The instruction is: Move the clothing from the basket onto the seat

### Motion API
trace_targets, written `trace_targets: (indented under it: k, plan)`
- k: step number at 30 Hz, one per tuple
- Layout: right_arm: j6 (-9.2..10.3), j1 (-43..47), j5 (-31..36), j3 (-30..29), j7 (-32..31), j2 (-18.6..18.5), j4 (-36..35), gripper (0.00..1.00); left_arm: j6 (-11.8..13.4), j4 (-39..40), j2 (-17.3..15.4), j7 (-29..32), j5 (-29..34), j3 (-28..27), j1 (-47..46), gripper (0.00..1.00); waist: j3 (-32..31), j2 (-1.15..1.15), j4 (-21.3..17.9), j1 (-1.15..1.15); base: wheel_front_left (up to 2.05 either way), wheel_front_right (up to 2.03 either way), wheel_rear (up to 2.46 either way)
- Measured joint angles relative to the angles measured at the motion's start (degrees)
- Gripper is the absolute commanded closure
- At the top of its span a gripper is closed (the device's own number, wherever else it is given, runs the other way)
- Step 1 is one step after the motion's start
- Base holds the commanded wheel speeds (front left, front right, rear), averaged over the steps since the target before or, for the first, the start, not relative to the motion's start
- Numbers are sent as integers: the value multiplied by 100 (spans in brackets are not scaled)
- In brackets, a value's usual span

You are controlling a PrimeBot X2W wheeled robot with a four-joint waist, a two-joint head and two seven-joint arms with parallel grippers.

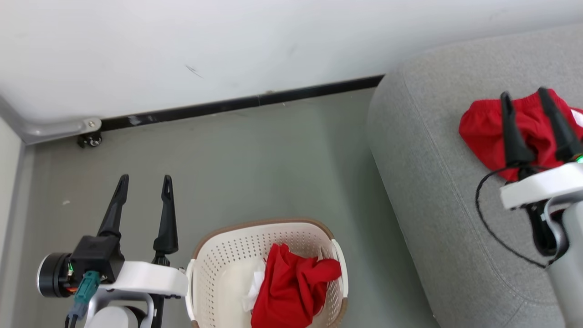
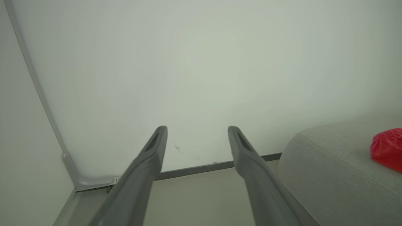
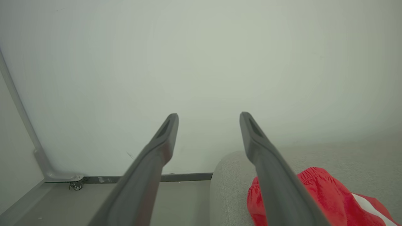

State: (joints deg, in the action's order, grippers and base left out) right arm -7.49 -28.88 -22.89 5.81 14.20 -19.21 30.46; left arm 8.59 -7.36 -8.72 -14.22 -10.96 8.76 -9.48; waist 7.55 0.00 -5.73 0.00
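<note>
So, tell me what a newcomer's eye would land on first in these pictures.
The bright red fabric garment with white trim on the large light grey upholstered sofa, at the right, under the open right gripper. Next, the crumpled red fabric garment in the cream perforated plastic basket on the floor at bottom centre, beside the open left gripper.

Clothing (image 1: 291,287) lies in the basket (image 1: 218,264), another garment (image 1: 483,132) on the seat (image 1: 432,191) to its right.
</note>
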Motion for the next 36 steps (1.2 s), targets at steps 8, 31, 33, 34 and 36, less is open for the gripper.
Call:
trace_targets:
  k: [8,31,33,34,36]
  plan:
    - [0,638,258,-138,1,435,-472,0,7,-79,65,0,0,-8,257,0,-333,0,191,0,0,0,0]
    - [0,2494,1046,-552,1,1412,-1181,0,0,-412,134,0,54,154,816,0,-946,0,525,0,0,0,0]
    - [0,2581,1090,-567,1,1437,-1198,0,2,-445,134,0,54,148,816,0,-983,0,533,0,0,0,0]
    - [0,2637,1101,-570,1,1455,-1228,0,3,-460,137,0,54,147,816,0,-1003,0,536,0,0,0,0]
    - [0,2707,1167,-578,-1,1519,-1265,0,7,-478,136,0,54,131,817,0,-1041,0,539,0,0,0,0]
